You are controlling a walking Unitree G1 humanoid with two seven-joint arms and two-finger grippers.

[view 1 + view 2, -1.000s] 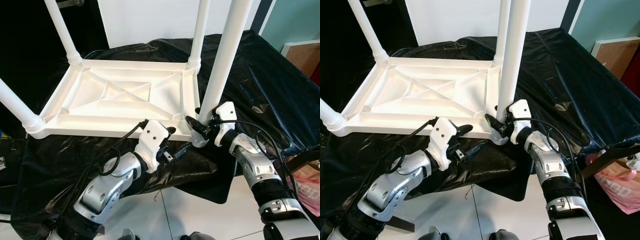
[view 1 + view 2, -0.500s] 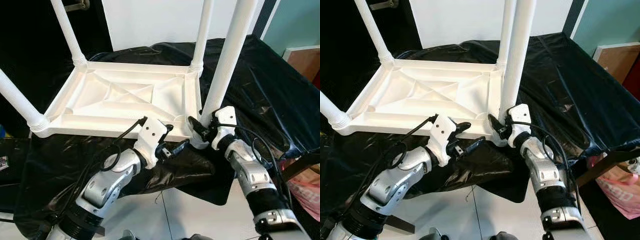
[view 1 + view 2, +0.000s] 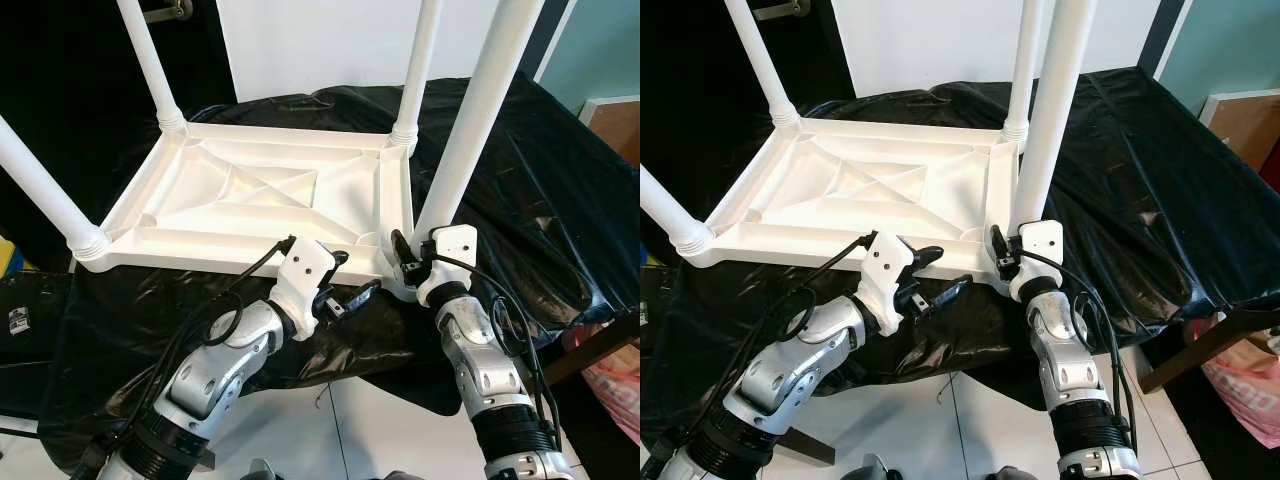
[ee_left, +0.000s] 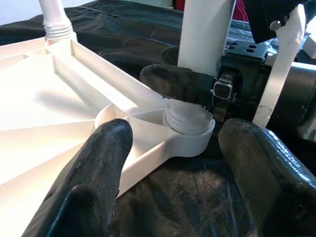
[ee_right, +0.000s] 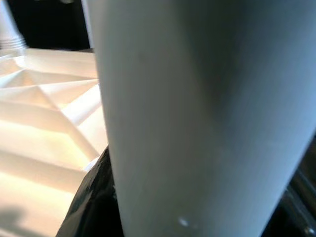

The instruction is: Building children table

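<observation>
A white plastic table (image 3: pixel 250 195) lies upside down on a black sheet (image 3: pixel 520 190), with its legs pointing up. My right gripper (image 3: pixel 411 258) is shut on the near right leg (image 3: pixel 470 130), just above its threaded socket (image 4: pixel 187 123) at the table's corner. In the right wrist view that leg (image 5: pixel 197 113) is very close, with one black finger (image 5: pixel 94 197) against it. My left gripper (image 3: pixel 350 277) is open just left of that corner, at the table's front edge. Its two fingers (image 4: pixel 98 168) are spread, with nothing between them.
The other legs stand at the far left (image 3: pixel 150 60), far right (image 3: pixel 420 60) and near left (image 3: pixel 40 190). The sheet hangs over the front edge above white floor tiles (image 3: pixel 380 440). A dark frame bar (image 3: pixel 600 335) and a pink bag (image 3: pixel 625 370) are at the right.
The camera has moved, so the whole scene has shifted. My right forearm now stands steeper under the leg, still gripping it. The left gripper stays open at the front edge.
</observation>
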